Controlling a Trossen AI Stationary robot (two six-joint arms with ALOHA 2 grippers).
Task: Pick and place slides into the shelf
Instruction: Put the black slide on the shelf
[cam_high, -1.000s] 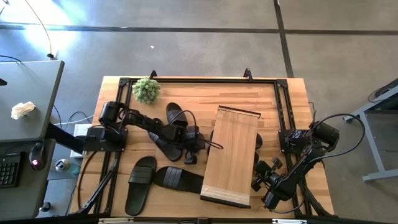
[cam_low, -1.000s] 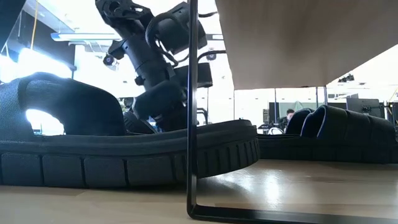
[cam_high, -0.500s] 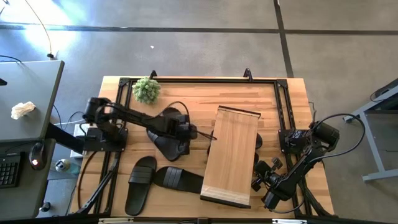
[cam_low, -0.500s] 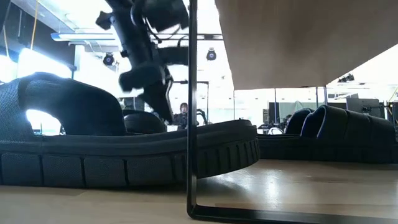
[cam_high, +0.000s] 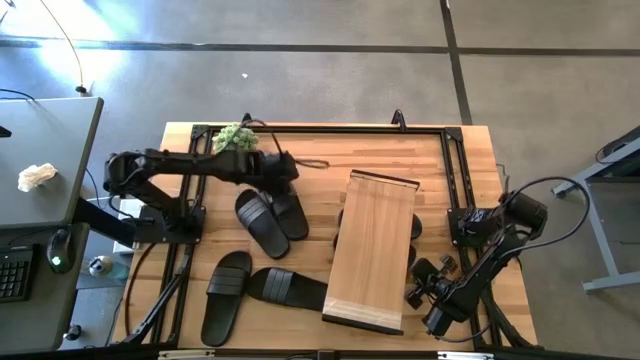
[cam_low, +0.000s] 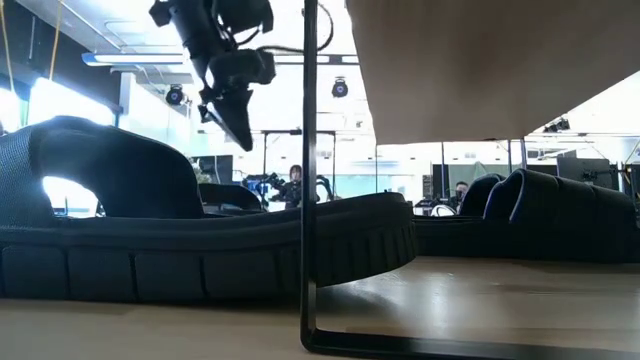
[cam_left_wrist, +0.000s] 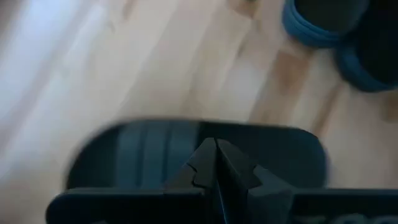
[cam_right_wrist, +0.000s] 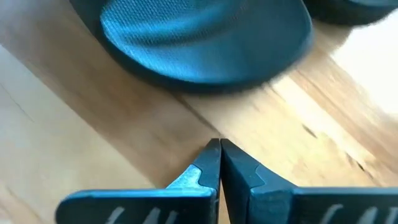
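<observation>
Up and away goes the left gripper (cam_high: 283, 165), pulled back from the slides beside the shelf (cam_high: 372, 249) toward the small plant (cam_high: 236, 143), fingers pinched together on nothing. Two slides (cam_high: 270, 217) lie side by side just left of the shelf, long axes slanting toward its near end; another pair (cam_high: 255, 290) sits nearer the table's front edge. Between picks, it seems: next comes reopening and descending on a strap. The right gripper (cam_high: 414, 291) waits closed, empty, right of the shelf.
</observation>
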